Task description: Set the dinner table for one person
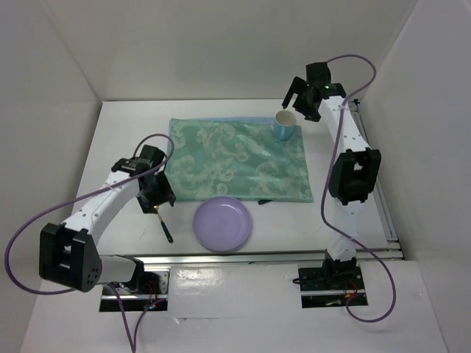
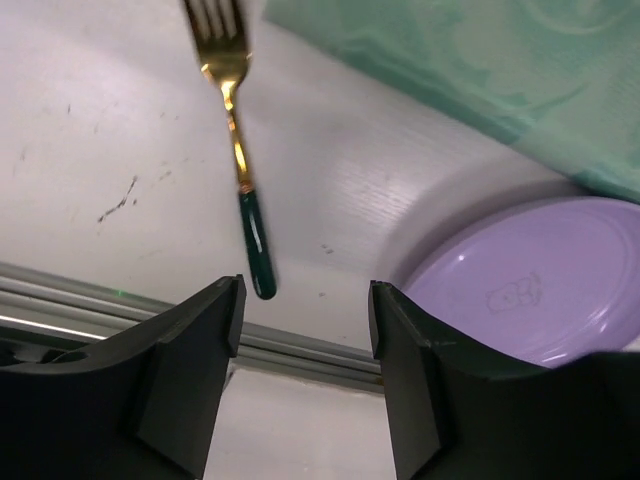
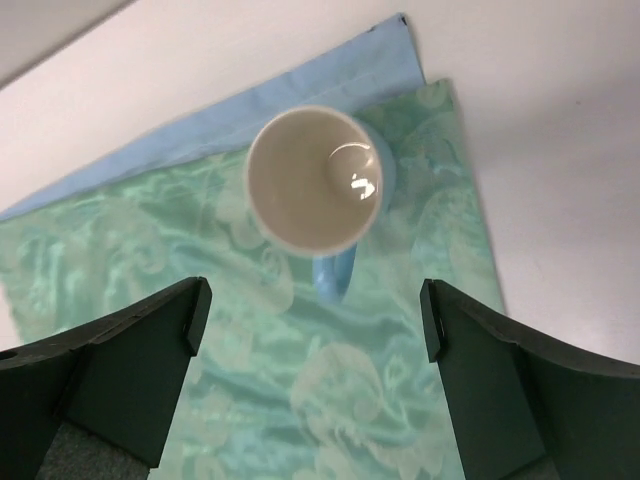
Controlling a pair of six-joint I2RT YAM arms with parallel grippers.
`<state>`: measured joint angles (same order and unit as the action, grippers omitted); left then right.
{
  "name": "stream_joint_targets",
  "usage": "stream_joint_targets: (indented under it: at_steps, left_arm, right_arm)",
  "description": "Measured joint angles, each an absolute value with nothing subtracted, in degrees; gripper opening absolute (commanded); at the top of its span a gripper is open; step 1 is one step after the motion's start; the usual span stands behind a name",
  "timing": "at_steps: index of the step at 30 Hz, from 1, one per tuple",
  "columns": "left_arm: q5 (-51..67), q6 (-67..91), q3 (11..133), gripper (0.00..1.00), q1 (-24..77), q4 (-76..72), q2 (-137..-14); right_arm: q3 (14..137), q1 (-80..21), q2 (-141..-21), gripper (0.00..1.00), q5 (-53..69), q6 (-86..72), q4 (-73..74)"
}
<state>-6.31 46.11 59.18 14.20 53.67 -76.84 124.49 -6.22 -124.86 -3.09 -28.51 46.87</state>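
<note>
The white dinner table [image 1: 125,132] holds a green patterned cloth [image 1: 239,158]. A light blue cup [image 1: 285,123] stands upright on the cloth's far right corner. A purple plate [image 1: 223,223] lies on the bare table in front of the cloth. A gold fork with a dark green handle [image 1: 165,225] lies left of the plate. My left gripper [image 1: 157,198] is open and empty just above the fork [image 2: 240,150], with the plate [image 2: 530,290] to its right. My right gripper [image 1: 298,103] is open and empty above the cup [image 3: 315,180].
A small dark utensil [image 1: 266,201] lies at the cloth's front edge, right of the plate. A metal rail [image 1: 257,257] runs along the table's near edge. White walls close in the left, back and right sides.
</note>
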Motion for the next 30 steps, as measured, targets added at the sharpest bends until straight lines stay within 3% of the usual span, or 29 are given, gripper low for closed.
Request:
stream_joint_targets:
  at_steps: [8,13,22,24,25,26,30]
  left_arm:
    - [-3.62,54.35,41.23,0.60,13.08,48.58,-69.58]
    - [-2.81,56.90,36.75,0.55,12.38,44.05,-69.80]
    - [-2.33,58.39,34.81,0.26,10.90,37.32,-72.86]
    - [-2.28,58.72,34.83,0.16,10.57,37.26,-72.90]
    - [-2.28,58.76,34.87,0.05,10.44,37.32,-72.93]
    - [-2.37,58.87,34.96,0.00,10.33,37.43,-72.95]
    - [-6.07,58.98,36.34,0.00,10.17,40.80,-72.27]
  right_arm:
    - [106.45,-6.22,-100.73,0.99,-2.07,-27.46,42.04]
    - [99.29,-6.22,-95.64,0.99,-1.52,-26.46,41.54]
    - [89.91,-6.22,-94.06,0.99,-1.52,-25.82,41.93]
    - [89.47,-6.22,-93.54,0.99,-1.67,-25.71,42.00]
    - [89.38,-6.22,-93.21,0.99,-1.72,-25.63,41.98]
    - [89.30,-6.22,-92.77,0.99,-1.72,-25.56,41.95]
    - [88.95,-5.96,-90.39,0.99,-1.76,-25.12,41.95]
